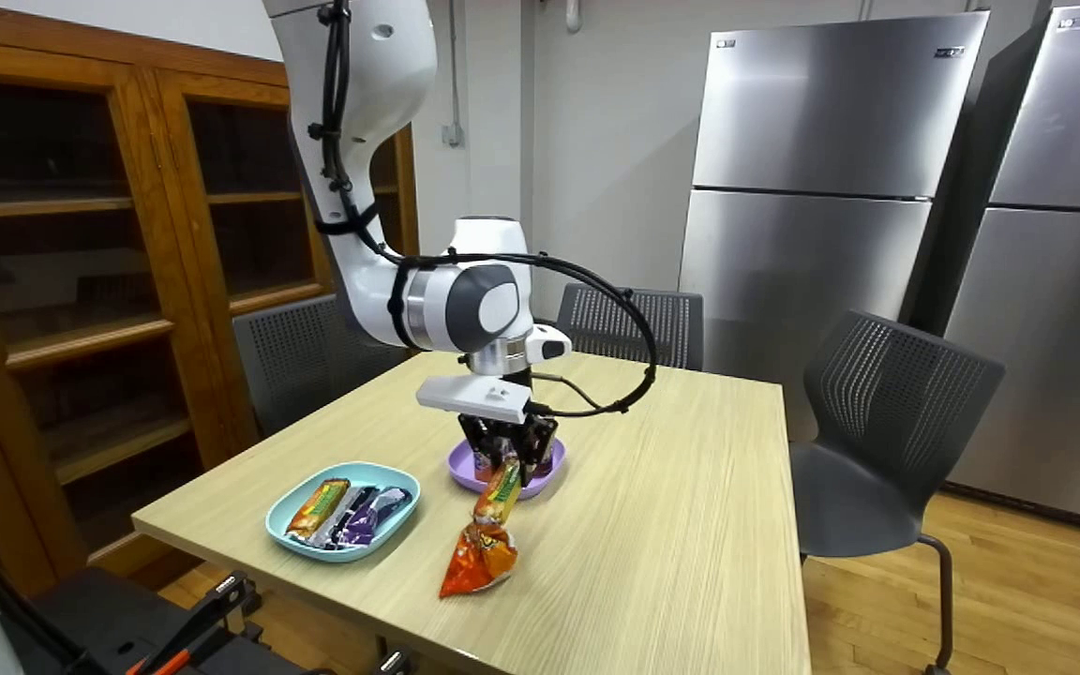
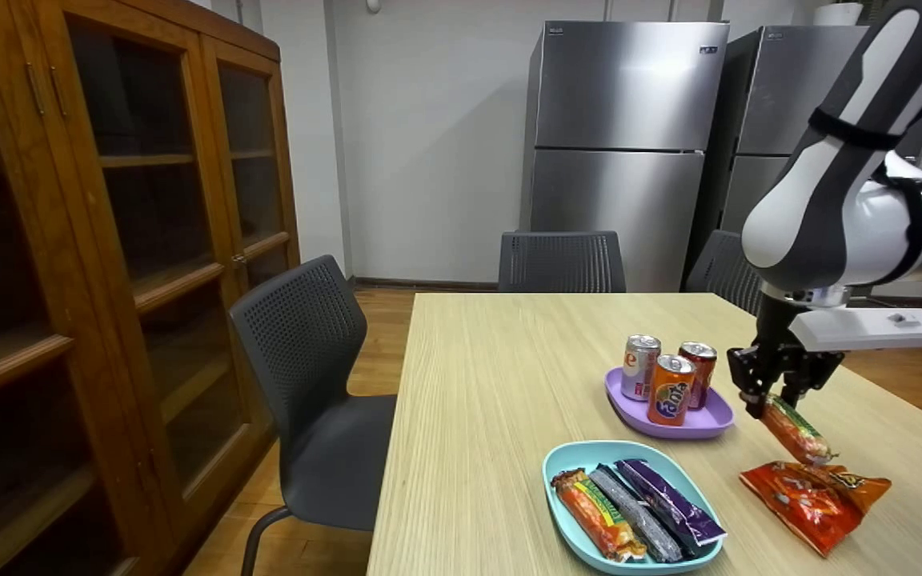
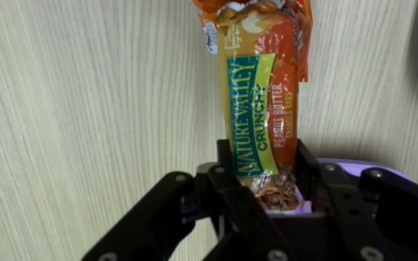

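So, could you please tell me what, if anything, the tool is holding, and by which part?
The black tool holds a glossy-wrapped, orange and green rectangular granola bar, pinched across its long edges near one end.

Location type: break room or shared kitchen. Identifying features, referenced to the table (image 2: 501, 400): two stainless-steel refrigerators (image 1: 821, 244) stand beyond the table in both exterior views; dark office-style chairs (image 2: 305, 340) are positioned around it; a glass-fronted wooden cabinet (image 2: 121, 288) stands to one side of it. Soft-drink cans (image 2: 671, 392) stand in a purple tray (image 2: 669, 430) upon the table.
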`<state>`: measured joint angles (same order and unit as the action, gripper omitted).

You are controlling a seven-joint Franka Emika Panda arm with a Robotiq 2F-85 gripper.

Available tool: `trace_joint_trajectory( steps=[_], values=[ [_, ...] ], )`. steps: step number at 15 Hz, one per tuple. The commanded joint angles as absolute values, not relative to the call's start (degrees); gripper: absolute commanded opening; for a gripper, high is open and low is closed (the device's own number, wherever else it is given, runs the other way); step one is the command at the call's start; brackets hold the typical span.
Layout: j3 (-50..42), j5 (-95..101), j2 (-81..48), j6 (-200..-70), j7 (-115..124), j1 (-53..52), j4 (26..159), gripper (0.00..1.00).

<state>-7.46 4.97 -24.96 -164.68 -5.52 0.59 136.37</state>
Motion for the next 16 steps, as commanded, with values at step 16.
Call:
trace_joint_trajectory(
  steps=[16],
  values=[
    [-3.01,9.49,-22.98,-165.76,-2.85,-7.74,138.24,0.18]
  ],
)
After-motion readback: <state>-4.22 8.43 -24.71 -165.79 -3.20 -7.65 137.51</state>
